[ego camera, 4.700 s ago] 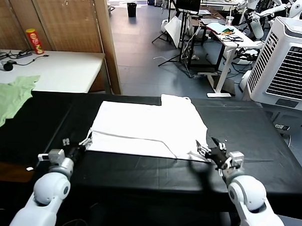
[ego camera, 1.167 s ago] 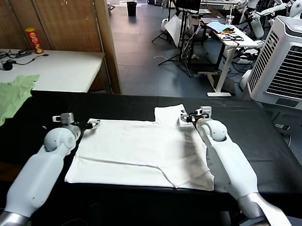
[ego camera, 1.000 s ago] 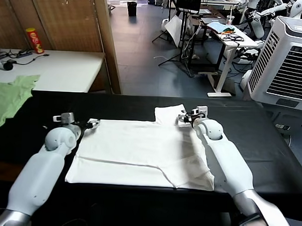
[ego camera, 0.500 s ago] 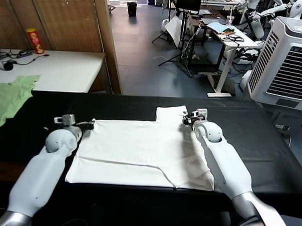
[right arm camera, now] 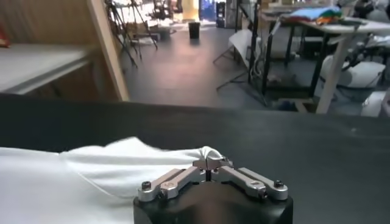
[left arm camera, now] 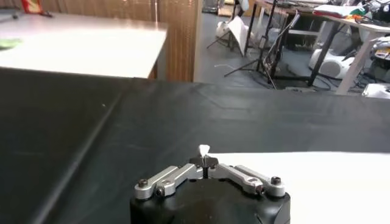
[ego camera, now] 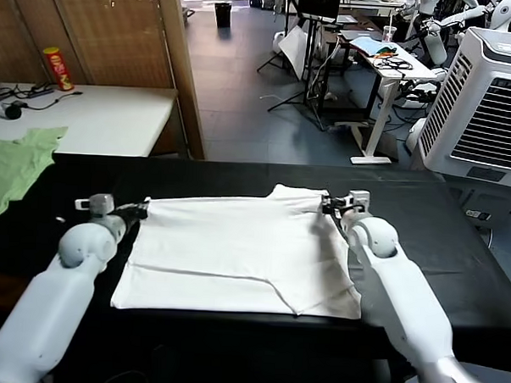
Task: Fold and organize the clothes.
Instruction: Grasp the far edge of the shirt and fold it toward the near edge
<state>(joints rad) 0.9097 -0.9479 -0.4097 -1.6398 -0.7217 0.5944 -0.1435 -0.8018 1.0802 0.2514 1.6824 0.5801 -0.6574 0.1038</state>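
A black bench (ego camera: 456,251) is spread across the scene, and the white T-shirt (ego camera: 236,254) is laid flat near its middle, already doubled so that a hem line is seen running across its near half. Its long axis is laid left to right, with the far edge drawn between the two arms. A pale green garment (ego camera: 15,168) is left at the far left, well apart from the shirt.

The far left corner of the T-shirt is pinched by the left gripper (ego camera: 134,210); in the left wrist view the jaws are seen closed, with a small tip of white cloth caught between them (left arm camera: 203,150). The far right corner is pinched by the right gripper (ego camera: 327,203), whose jaws are likewise closed on a bunched fold of cloth in the right wrist view (right arm camera: 209,159). From both grippers the body of the shirt is laid toward the near edge of the bench, so any coming fold is judged to be carried toward the robot, with each arm equally placed at its own corner.

No print is seen on the upturned side of the shirt, and no writing can be read there. A red-and-yellow can (ego camera: 59,69) is stood on the white table (ego camera: 106,117) at the far left; its label cannot be read.
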